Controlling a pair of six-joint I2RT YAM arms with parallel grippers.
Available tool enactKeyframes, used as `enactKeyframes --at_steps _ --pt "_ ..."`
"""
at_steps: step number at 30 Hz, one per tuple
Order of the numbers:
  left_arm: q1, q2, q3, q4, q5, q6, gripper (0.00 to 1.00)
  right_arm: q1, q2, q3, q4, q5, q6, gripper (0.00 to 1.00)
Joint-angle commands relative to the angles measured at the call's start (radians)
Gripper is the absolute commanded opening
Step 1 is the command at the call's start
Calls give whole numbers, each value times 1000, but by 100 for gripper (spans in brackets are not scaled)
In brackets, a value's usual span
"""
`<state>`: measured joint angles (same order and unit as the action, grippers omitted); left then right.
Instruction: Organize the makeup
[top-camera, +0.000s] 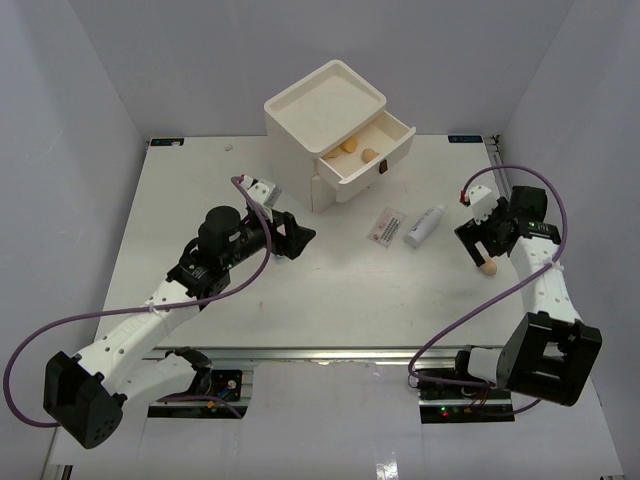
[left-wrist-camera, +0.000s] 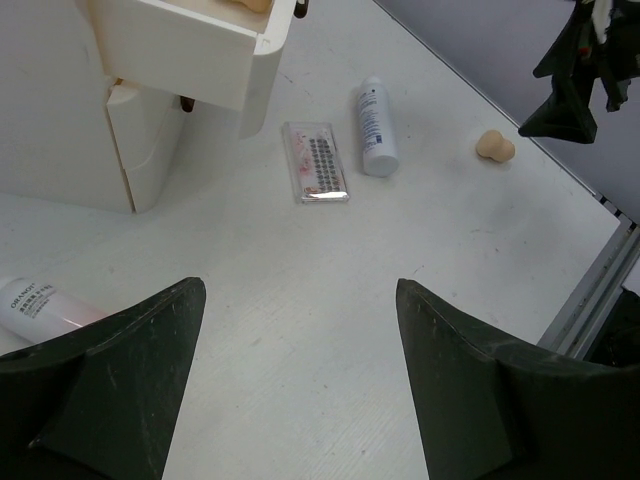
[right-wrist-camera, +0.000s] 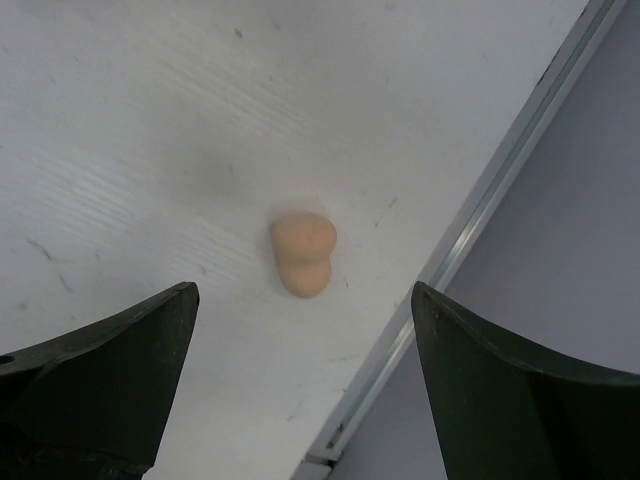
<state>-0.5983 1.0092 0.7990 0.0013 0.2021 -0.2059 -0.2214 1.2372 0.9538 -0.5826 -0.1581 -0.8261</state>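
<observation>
A tan sponge (top-camera: 487, 267) lies near the table's right edge, just under my right gripper (top-camera: 478, 249), which is open above it; in the right wrist view the sponge (right-wrist-camera: 303, 254) lies ahead of the open fingers. Two tan sponges (top-camera: 358, 150) lie in the open top drawer. A white bottle (top-camera: 423, 227) and a flat red-printed packet (top-camera: 385, 226) lie in front of the box; both show in the left wrist view, bottle (left-wrist-camera: 376, 126) and packet (left-wrist-camera: 316, 162). My left gripper (top-camera: 297, 238) is open and empty. A pink-and-white tube (left-wrist-camera: 45, 304) lies by its left finger.
The big white drawer box (top-camera: 333, 125) stands at the back centre with its top drawer (top-camera: 365, 160) pulled out toward the right. The table's right edge rail (right-wrist-camera: 500, 190) runs close to the sponge. Purple cables loop over both arms.
</observation>
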Motion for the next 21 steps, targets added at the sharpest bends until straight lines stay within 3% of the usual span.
enactKeyframes --at_steps 1,8,21 --pt "3 -35 25 13 30 11 88 -3 79 3 -62 220 -197 94" --pt "3 -23 12 13 -12 29 90 -1 196 37 -8 221 -210 93" --pt "3 89 51 3 61 -2 90 11 358 32 36 259 -273 83"
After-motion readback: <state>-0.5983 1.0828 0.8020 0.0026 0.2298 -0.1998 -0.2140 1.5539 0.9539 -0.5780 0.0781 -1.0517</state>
